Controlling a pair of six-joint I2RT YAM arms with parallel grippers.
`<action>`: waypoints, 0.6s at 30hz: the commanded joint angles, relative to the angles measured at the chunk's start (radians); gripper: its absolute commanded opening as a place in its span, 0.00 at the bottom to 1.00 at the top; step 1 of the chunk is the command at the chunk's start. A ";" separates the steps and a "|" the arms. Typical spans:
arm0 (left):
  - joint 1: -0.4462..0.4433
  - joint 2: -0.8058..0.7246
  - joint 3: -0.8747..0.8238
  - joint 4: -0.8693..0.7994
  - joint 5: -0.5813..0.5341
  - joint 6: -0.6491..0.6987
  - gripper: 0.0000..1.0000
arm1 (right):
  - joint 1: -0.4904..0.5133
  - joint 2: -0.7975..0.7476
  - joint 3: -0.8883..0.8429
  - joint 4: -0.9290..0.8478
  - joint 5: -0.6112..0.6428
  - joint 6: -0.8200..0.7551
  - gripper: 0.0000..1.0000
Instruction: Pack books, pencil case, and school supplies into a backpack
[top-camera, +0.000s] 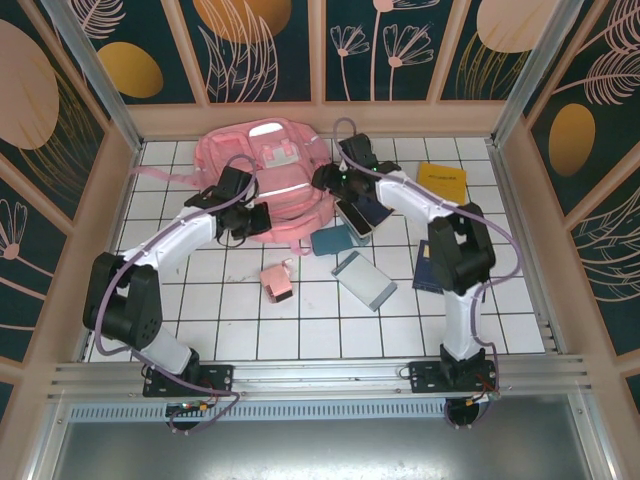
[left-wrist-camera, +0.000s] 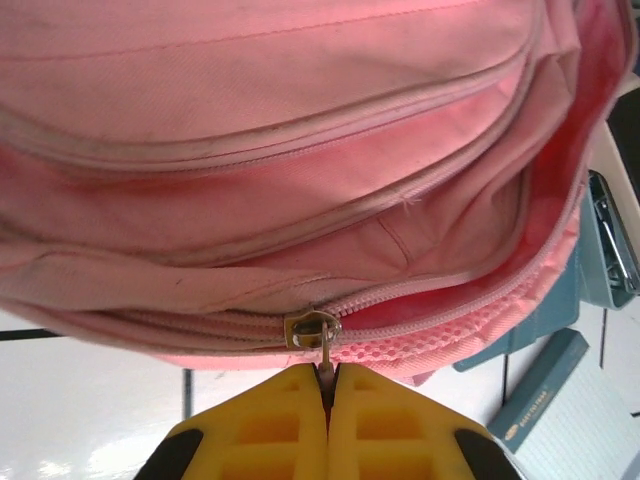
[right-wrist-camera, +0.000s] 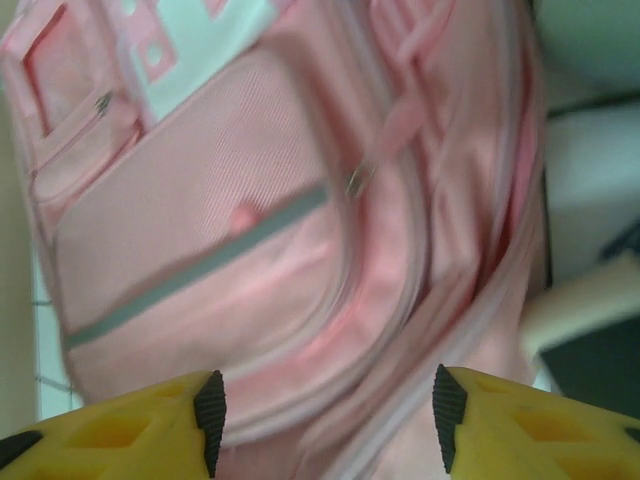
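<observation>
Left wrist view: the left gripper (left-wrist-camera: 328, 382) pinches the zipper pull (left-wrist-camera: 312, 330) of the backpack (left-wrist-camera: 300, 120) (just ahead); the right gripper (right-wrist-camera: 325, 408) stands spread over its front.

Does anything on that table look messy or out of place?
Nothing spilled or broken. The grey-blue box lies askew, the little pink box and teal pad loose near it, all outside the backpack, whose zipper pull the left gripper pinches.
</observation>
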 joint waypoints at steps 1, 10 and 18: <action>-0.005 0.020 0.061 0.069 0.055 -0.010 0.00 | 0.051 -0.100 -0.134 0.086 0.001 0.091 0.62; -0.007 0.033 0.050 0.062 0.064 0.031 0.00 | 0.130 -0.079 -0.267 0.200 -0.114 0.265 0.62; -0.005 0.013 0.002 0.077 0.070 0.045 0.00 | 0.136 0.042 -0.231 0.271 -0.128 0.356 0.52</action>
